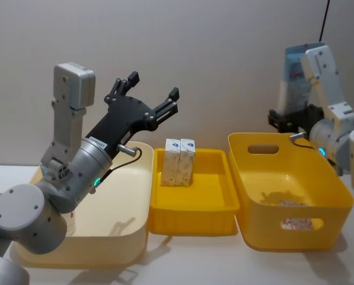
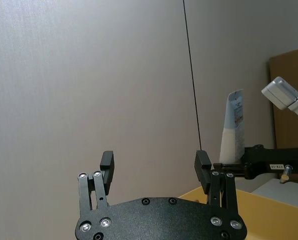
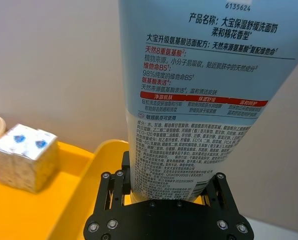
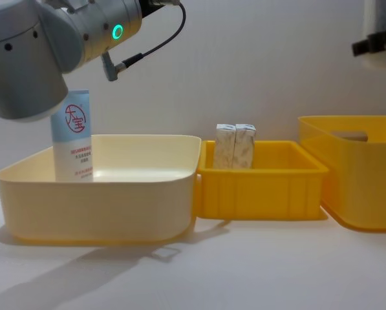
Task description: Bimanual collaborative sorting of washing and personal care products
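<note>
Above yellow bin (image 1: pixel 343 196), right gripper (image 3: pixel 168 192) clamps tube (image 3: pixel 198 95) upright.

Left claw (image 1: pixel 153 95) raised, fingers spread; right claw (image 3: pixel 163 187) clamped.

A plain, pale grey wall (image 1: pixel 224 65) closes the scene, smooth and evenly lit, with no window in it. A thin dark cable (image 2: pixel 191 75) hangs straight down it. In the left wrist view a brown board (image 2: pixel 291 100) stands against the wall at one side. The desk (image 4: pixel 244 265) is white and matte, and meets the wall in a straight line. Soft shadows lie on the desk, and the light is diffuse.
</note>
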Available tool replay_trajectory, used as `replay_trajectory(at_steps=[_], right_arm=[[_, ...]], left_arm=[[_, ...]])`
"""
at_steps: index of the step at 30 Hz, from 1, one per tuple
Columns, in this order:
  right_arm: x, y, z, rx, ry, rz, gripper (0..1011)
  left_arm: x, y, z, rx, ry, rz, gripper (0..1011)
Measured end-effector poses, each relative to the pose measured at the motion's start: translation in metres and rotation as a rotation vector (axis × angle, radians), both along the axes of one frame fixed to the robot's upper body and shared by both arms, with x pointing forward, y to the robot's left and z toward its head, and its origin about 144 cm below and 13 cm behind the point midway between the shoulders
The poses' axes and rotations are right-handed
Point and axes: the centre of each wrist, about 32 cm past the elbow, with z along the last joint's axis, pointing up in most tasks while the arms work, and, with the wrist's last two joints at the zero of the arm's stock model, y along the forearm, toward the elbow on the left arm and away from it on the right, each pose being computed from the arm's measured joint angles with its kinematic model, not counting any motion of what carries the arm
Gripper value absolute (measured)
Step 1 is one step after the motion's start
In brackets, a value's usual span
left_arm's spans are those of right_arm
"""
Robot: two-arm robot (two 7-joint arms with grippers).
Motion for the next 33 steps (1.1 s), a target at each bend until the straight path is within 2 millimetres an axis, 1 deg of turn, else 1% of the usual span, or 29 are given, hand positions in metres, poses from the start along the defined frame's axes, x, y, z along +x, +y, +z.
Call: replay_trajectory(at_steps=[8,14,30,33], right_arm=[[0.008,-0.016,0.007,-0.005,0.105,-0.067,660],[0.014,-0.023,0.013,-0.008,0.18,-0.075,660],[0.035,-0.035,0.034,-0.005,0.434,-0.003,660],[0.04,-0.037,0.039,-0.001,0.482,0.025,697]], left_arm=[[0.0,0.0,0.0,0.0,0.0,0.0,1003],[0.0,0.0,0.0,0.0,0.0,0.0,1003],[0.0,0.0,0.0,0.0,0.0,0.0,1003],[0.0,0.0,0.0,0.0,0.0,0.0,1003]])
